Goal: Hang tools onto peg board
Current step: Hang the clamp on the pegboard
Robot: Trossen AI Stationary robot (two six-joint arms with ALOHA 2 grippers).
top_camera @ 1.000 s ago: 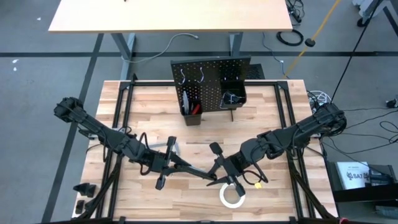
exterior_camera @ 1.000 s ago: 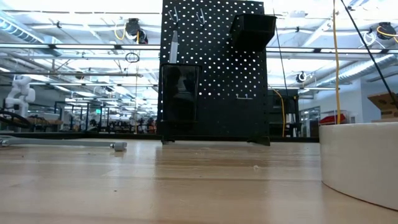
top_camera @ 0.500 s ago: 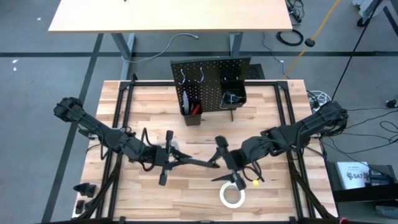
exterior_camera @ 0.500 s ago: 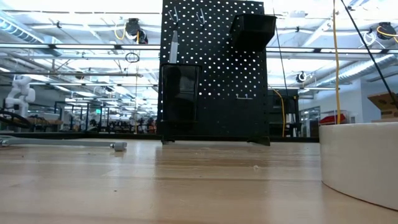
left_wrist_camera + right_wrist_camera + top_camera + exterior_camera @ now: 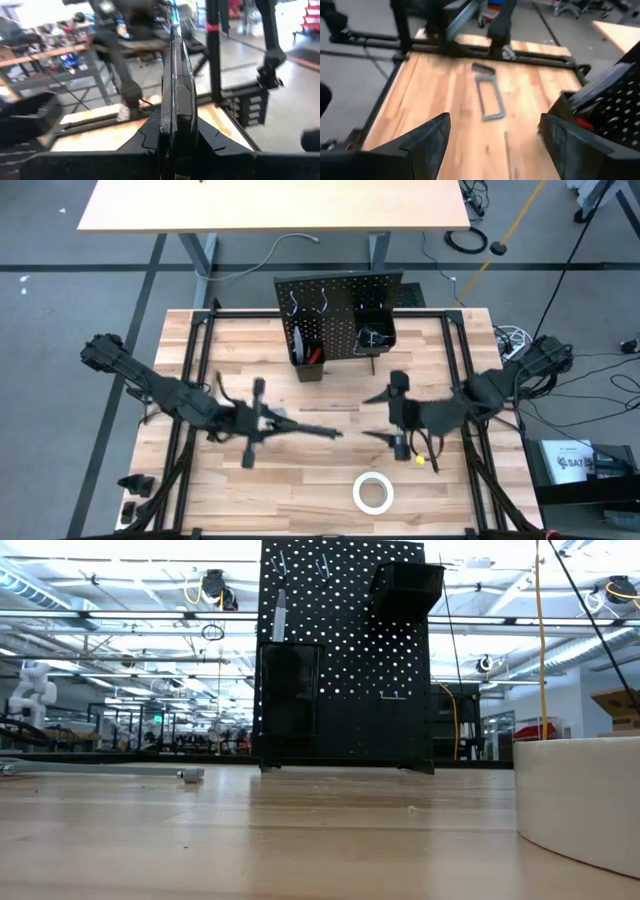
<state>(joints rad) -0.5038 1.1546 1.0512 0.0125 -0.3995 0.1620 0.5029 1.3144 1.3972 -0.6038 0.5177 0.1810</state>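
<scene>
My left gripper [image 5: 280, 426] hangs over the table's middle, shut on a long black tool [image 5: 315, 430] that points toward the table's right. My right gripper [image 5: 377, 418] stands open to the right of the tool's free end, with nothing between its fingers [image 5: 492, 145]. The black peg board [image 5: 340, 305] stands upright at the far edge, with silver hooks and two small bins. A grey hacksaw [image 5: 487, 97] lies flat on the table under my left arm. A white tape roll [image 5: 373, 492] lies flat near the front edge. My left gripper pinches one end of the long black tool [image 5: 176, 131] between its two fingers. The fingers come in level from the table's left and lie along the tool. The tool stands on its narrow edge, sticks straight out ahead of the fingers and is lifted clear of the table, about level.
A red-handled tool stands in the left bin [image 5: 306, 352]; the right bin [image 5: 375, 335] holds small dark items. A small yellow piece [image 5: 420, 461] is attached to my right arm. The tape roll [image 5: 580, 800] fills the low view's right. Bare wood lies before the board [image 5: 340, 650].
My right gripper has opened, let go of the black tool's free end and drawn back toward the table's right and far edges, tipping downward. My left gripper has risen and moved toward the far edge with the tool, which now hangs level from it alone.
</scene>
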